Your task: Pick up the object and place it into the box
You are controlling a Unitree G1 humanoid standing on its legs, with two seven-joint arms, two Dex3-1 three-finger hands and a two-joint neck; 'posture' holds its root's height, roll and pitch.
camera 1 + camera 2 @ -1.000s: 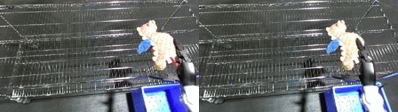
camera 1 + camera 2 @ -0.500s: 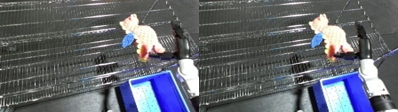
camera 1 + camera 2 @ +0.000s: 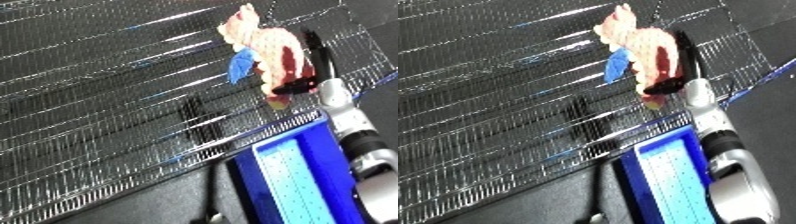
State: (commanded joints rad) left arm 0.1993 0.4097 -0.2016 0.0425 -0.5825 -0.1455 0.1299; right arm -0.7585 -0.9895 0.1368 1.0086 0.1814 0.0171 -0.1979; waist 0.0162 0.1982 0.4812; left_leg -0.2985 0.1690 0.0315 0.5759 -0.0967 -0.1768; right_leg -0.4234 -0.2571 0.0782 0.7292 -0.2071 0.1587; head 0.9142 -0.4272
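Wire shelf (image 3: 107,100) fills most of the frame, running from the upper left down to the lower left, with plenty of bare wire open on that side. Blue bin (image 3: 298,175) sits at the lower right, just under the shelf's front edge. The plush toy (image 3: 262,55) lies on the shelf upper right, not yet gripped, the right hand's fingers open round it. No writing I can read anywhere.
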